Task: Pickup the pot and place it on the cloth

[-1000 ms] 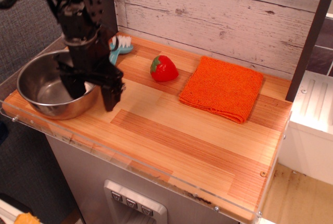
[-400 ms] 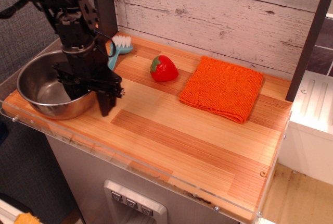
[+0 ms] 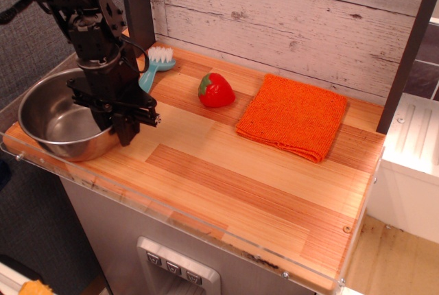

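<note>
The shiny steel pot (image 3: pixel 55 122) sits at the left end of the wooden counter, near its front left corner. My black gripper (image 3: pixel 116 125) comes down over the pot's right rim. One finger is inside the bowl and the other (image 3: pixel 126 132) is outside it, with the jaws drawn close on the rim. The pot still looks to rest on the counter. The folded orange cloth (image 3: pixel 293 115) lies flat at the back right, well apart from the pot and the gripper.
A red toy strawberry (image 3: pixel 216 90) lies between pot and cloth. A teal brush (image 3: pixel 154 62) lies behind the gripper by the plank wall. A dark post (image 3: pixel 137 7) stands at back left and another (image 3: pixel 410 48) at right. The counter (image 3: pixel 226 192) has a clear plastic front lip.
The fingers, wide apart a second ago, have drawn together over the pot's right rim. The pot has shifted slightly to the left.
</note>
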`<action>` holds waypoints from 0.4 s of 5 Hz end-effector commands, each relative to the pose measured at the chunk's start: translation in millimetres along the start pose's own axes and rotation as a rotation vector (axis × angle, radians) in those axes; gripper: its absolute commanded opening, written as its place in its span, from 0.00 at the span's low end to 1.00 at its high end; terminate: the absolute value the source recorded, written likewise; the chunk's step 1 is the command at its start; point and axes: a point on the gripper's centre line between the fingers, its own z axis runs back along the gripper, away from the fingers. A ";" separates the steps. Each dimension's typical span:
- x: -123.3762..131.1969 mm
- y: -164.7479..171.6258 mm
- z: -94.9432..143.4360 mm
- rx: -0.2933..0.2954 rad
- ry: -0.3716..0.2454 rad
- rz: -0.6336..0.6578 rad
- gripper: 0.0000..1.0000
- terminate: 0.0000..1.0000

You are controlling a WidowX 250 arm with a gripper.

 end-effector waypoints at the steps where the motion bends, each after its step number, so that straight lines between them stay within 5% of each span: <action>1: -0.6 9.5 11.6 0.005 -0.019 0.015 0.00 0.00; 2: -3.9 10.0 40.3 0.038 -0.049 -0.001 0.00 0.00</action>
